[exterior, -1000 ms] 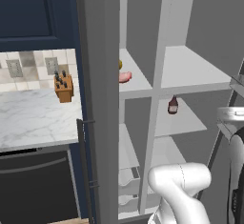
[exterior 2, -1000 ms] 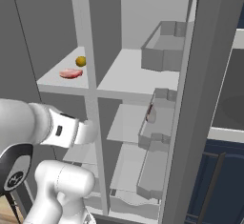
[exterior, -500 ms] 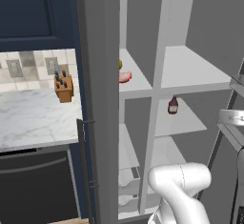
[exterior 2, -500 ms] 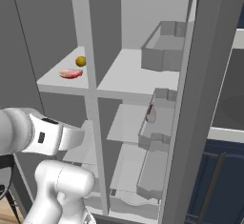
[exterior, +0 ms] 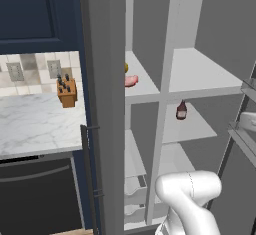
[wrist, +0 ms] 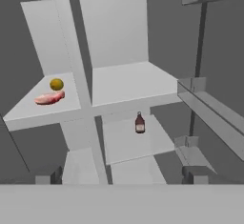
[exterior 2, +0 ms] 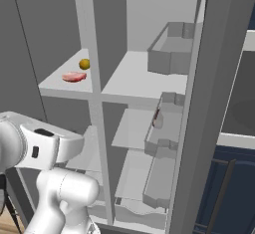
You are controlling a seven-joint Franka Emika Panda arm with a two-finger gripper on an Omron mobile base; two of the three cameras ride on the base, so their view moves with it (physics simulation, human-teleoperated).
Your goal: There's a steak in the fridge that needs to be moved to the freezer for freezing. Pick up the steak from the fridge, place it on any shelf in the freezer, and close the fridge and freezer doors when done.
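Home kitchen — open fridge (exterior: pixel 200 74), marble counter (exterior: pixel 35 124), knife block (exterior: pixel 66 90), navy cabinets (exterior: pixel 35 14).

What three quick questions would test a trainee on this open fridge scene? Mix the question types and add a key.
1. True or false: the steak lies on the same shelf as the yellow fruit.
2. Where does the brown bottle stand? A) beside the steak; B) one level lower, on the other side of the divider; C) in a door bin.
3. Fill in: the gripper is ___ and holds nothing.

Key: 1 true; 2 B; 3 open.
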